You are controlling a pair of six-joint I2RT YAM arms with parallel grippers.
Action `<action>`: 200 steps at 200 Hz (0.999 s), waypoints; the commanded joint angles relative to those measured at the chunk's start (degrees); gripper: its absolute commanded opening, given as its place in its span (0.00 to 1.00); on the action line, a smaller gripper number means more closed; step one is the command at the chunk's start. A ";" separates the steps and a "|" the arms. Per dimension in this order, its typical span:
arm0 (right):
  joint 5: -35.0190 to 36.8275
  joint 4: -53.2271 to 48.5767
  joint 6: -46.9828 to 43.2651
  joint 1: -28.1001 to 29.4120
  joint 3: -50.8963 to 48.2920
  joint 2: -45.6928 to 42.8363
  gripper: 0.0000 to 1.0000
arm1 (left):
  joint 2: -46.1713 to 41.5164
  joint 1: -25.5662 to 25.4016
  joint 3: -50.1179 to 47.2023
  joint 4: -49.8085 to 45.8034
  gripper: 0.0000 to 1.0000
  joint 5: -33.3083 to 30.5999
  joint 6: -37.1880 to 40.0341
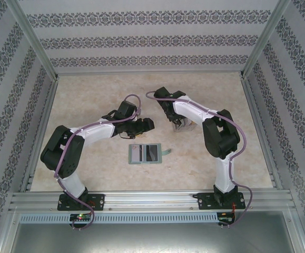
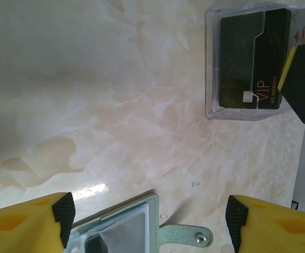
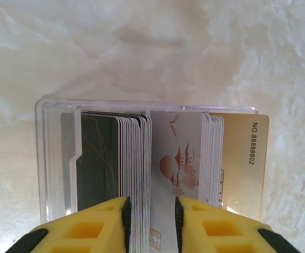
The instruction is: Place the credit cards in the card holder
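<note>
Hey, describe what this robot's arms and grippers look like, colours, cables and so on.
The left arm and right arm have white links, bulky black joints and black bases bolted to a metal rail. A purple cable loops along each. The left gripper and right gripper have chunky yellow fingers with hollow cut-outs and black pads.

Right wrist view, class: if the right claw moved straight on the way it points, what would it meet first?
Probably the credit cards standing on edge in the clear box. Several already sit between its jaws, though depth is unclear.
</note>
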 commanded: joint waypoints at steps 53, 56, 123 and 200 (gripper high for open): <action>-3.09 -0.19 -0.15 -0.69 1.01 0.49 0.36 | -1.07 0.62 -0.66 1.49 0.77 0.05 -0.59; -2.98 -0.20 -0.16 -0.71 1.01 0.76 0.36 | -1.07 0.63 -0.64 1.49 0.77 0.12 -0.59; 2.24 -0.06 -0.69 -0.44 0.60 3.22 0.38 | -0.78 0.63 -0.27 1.16 0.77 0.53 -0.66; 5.38 0.69 -0.87 -0.22 -1.14 0.30 0.36 | -0.80 0.65 -0.26 0.96 0.77 0.62 -0.83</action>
